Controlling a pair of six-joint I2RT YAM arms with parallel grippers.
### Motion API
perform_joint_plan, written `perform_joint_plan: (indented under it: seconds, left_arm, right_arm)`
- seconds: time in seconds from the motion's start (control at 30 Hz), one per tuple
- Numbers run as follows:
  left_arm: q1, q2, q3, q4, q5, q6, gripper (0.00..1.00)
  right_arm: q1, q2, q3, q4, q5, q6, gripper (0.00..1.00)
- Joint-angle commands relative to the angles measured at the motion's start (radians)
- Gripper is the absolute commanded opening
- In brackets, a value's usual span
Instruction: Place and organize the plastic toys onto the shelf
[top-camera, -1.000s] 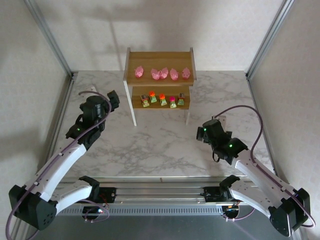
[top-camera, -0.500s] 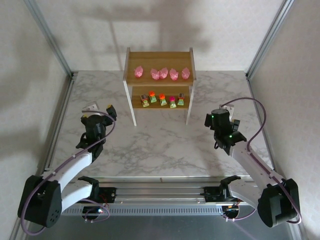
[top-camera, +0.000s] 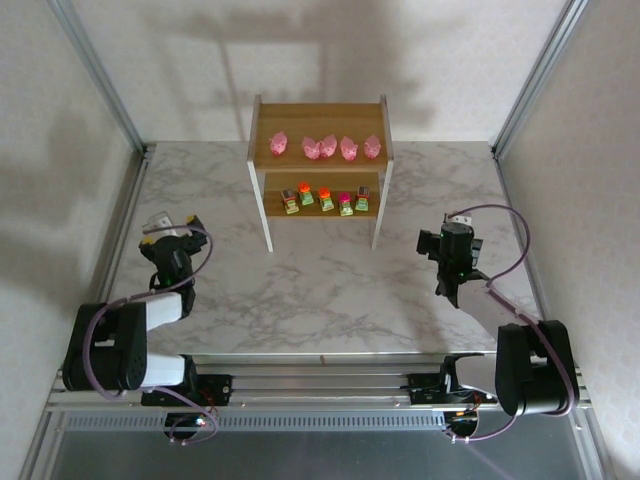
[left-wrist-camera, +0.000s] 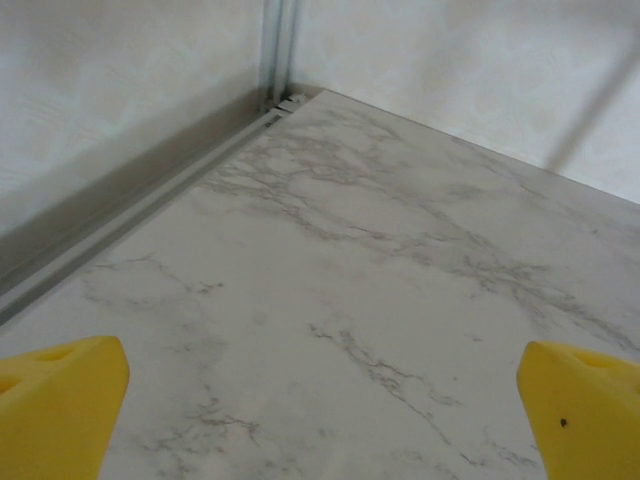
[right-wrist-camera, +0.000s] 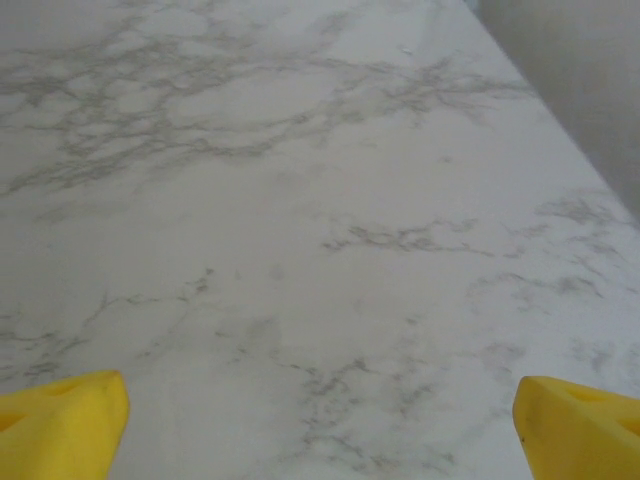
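All ten plastic toys sit on the shelf, which stands in the upper centre of the top view with its long axis running left to right across the frame. From either set of fingers the toys therefore lie up-frame and inward. The left gripper hangs at the left-middle of the frame and the right gripper at the right-middle, both well apart from the shelf. The right one looks somewhat nearer to the shelf's right leg, so it seems the better placed should any toy need nudging. Five translucent pink figures stand in a row along the upper tier, with a slightly wider gap after the leftmost. Five blocky pieces with green bases and orange, magenta or brown tops line the lower tier, slightly staggered. In the left wrist view the yellow fingertips sit at the bottom corners, spread wide with only bare marble table between them. The right wrist view shows the same, fingertips wide apart and holding nothing. Judging by the two sorted rows, the organizing looks complete or nearly so.
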Motion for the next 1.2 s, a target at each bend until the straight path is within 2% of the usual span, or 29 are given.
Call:
perform_joint_plan:
  seconds: [0.0,0.17,0.37,0.47,0.63,1.0,1.1,1.17]
  left_arm:
    - [0.013,0.057,-0.019,0.161,0.097,0.030,1.00]
    - [0.010,0.134,-0.005,0.209,0.175,0.071,1.00]
    - [0.006,0.152,-0.074,0.349,0.211,0.089,1.00]
    - [0.006,0.155,-0.074,0.348,0.215,0.089,1.00]
    - [-0.015,0.171,-0.103,0.421,0.185,0.108,1.00]
    - [-0.019,0.171,-0.091,0.393,0.152,0.101,0.99]
    - [-0.010,0.169,-0.097,0.398,0.228,0.112,1.00]
    - [-0.003,0.170,-0.092,0.391,0.238,0.109,0.99]
  right_arm:
    - [-0.008,0.026,-0.030,0.201,-0.082,-0.054,0.99]
    - [-0.039,0.101,-0.116,0.442,-0.147,-0.065,0.99]
    - [-0.057,0.239,-0.107,0.550,-0.228,-0.081,0.99]
    - [-0.058,0.308,-0.116,0.619,-0.230,-0.083,0.99]
    - [-0.060,0.306,-0.099,0.579,-0.228,-0.079,0.99]
    - [-0.060,0.307,-0.098,0.582,-0.208,-0.073,0.99]
    - [-0.060,0.307,-0.099,0.582,-0.210,-0.073,0.99]
    - [-0.060,0.307,-0.098,0.582,-0.210,-0.072,0.99]
